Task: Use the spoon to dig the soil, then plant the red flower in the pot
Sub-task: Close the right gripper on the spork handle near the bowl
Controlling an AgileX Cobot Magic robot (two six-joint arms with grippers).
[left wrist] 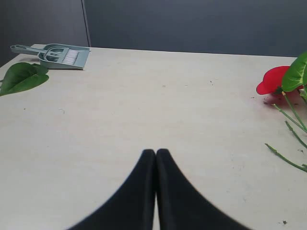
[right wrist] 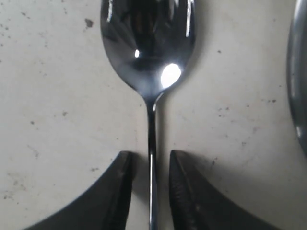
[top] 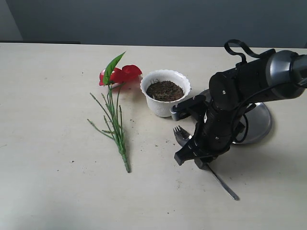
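The spoon [top: 181,134] lies flat on the table, its tined bowl [right wrist: 147,43] toward the pot and its thin handle [top: 224,184] running off toward the front. My right gripper [right wrist: 149,155] is down over the handle, open, one finger on each side with a gap to the metal. The white scalloped pot [top: 165,92] holds dark soil [top: 164,90]. The red flower [top: 121,74] lies on the table left of the pot, its stems [top: 116,128] pointing forward; its bloom [left wrist: 273,79] shows in the left wrist view. My left gripper [left wrist: 156,152] is shut and empty, out of the exterior view.
A round steel plate [top: 259,122] sits behind my right arm, its rim [right wrist: 298,76] close beside the spoon. A grey-green dustpan with brush [left wrist: 55,55] and a loose green leaf [left wrist: 21,77] lie far off on the left. Soil crumbs speckle the table.
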